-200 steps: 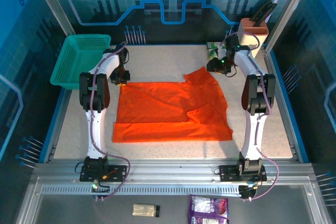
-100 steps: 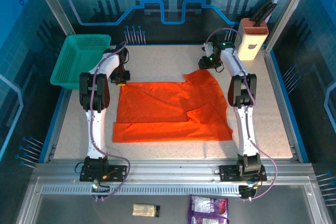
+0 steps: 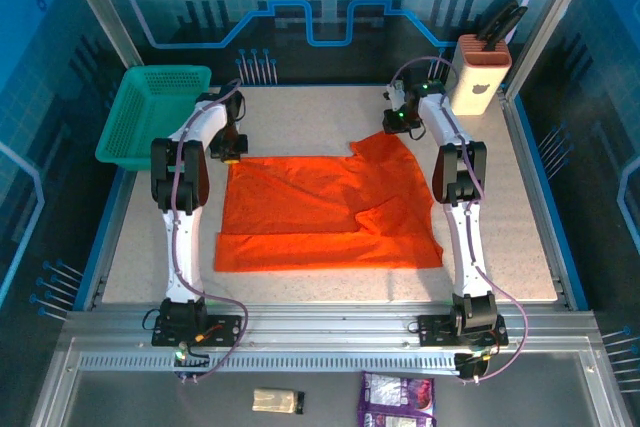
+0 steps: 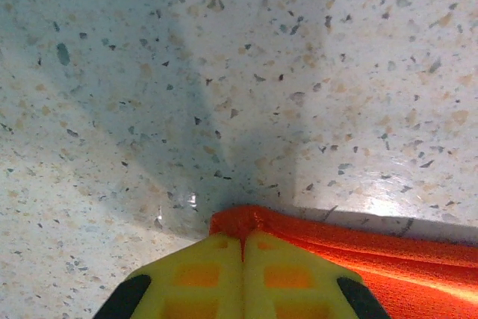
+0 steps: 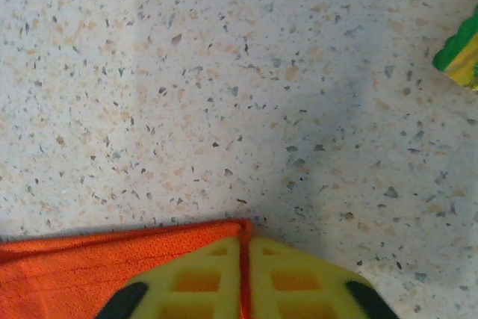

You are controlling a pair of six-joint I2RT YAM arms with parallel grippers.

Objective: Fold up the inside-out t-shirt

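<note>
The inside-out t-shirt (image 3: 320, 212), bright orange-red, lies spread on the speckled table, partly folded, with a flap raised at its far right. My left gripper (image 3: 233, 155) is at the shirt's far left corner. In the left wrist view its yellow fingers (image 4: 202, 274) are shut on a bunched corner of the t-shirt (image 4: 246, 223). My right gripper (image 3: 398, 127) is at the far right corner. In the right wrist view its fingers (image 5: 299, 278) are shut, with a thin edge of the t-shirt (image 5: 112, 259) pinched between them.
A teal mesh basket (image 3: 153, 112) stands at the far left. A white and brown block with dark handles (image 3: 480, 72) stands at the far right. A green and yellow item (image 5: 461, 50) lies on the table beyond the right gripper. Packets (image 3: 397, 399) lie in front of the rail.
The right arm swung left from near the block to the shirt's far right corner and its gripper shut on the cloth. The left gripper stayed on its corner.
</note>
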